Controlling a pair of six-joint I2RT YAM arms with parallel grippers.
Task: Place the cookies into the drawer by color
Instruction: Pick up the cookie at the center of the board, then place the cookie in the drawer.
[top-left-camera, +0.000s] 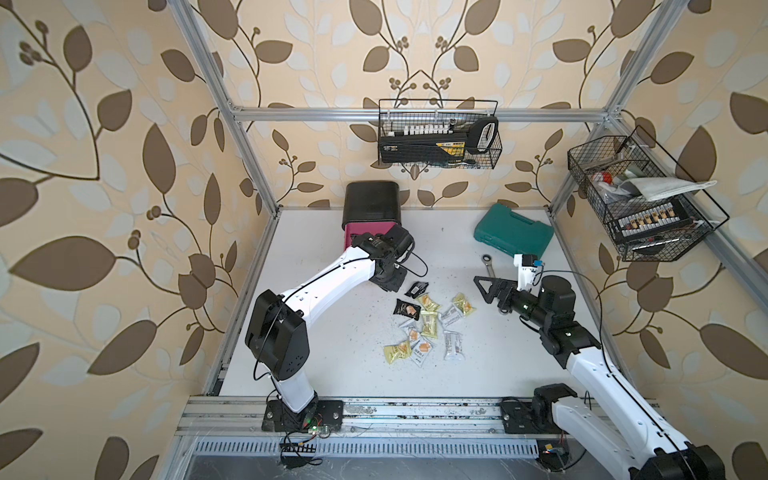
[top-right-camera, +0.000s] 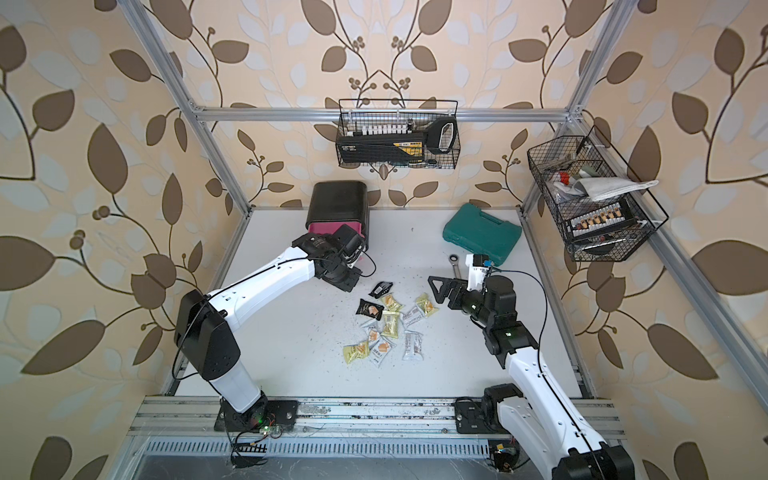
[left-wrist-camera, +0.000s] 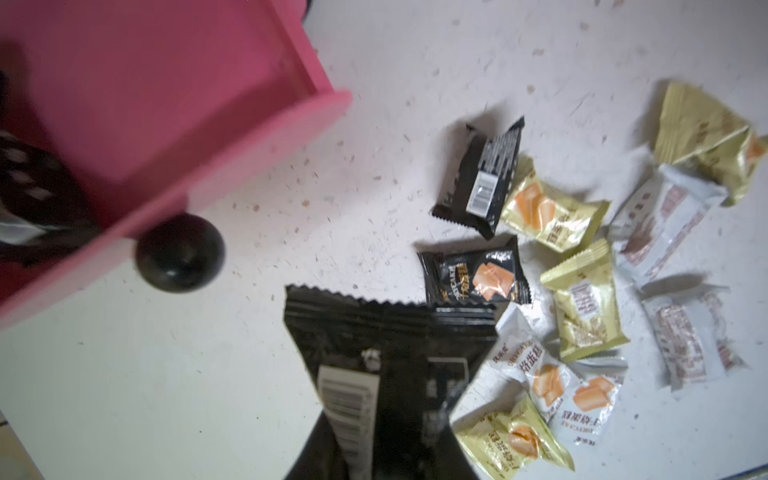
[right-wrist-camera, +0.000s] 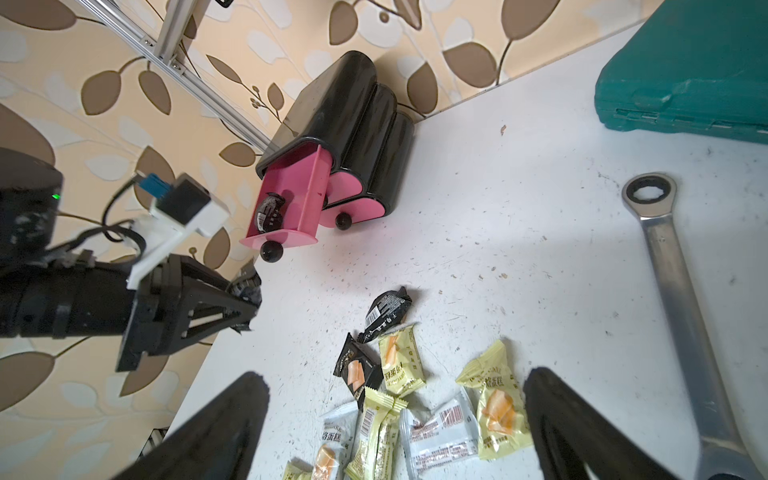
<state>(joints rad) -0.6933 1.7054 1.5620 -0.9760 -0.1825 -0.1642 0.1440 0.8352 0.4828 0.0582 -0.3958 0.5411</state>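
Right wrist view: the black cabinet stands at the back of the surface. Its top drawer is pulled out with one black packet lying inside, and the two lower drawers are shut. The left fingers are closed on a second black packet, barcode showing, held off the surface just beside the open drawer's knob. The other cookies lie in a loose heap mid-surface: two black nearest the cabinet, the rest pale yellow or white, several printed with orange biscuits. The right fingers stand wide apart, empty, near the heap, close to a wrench and a teal case.
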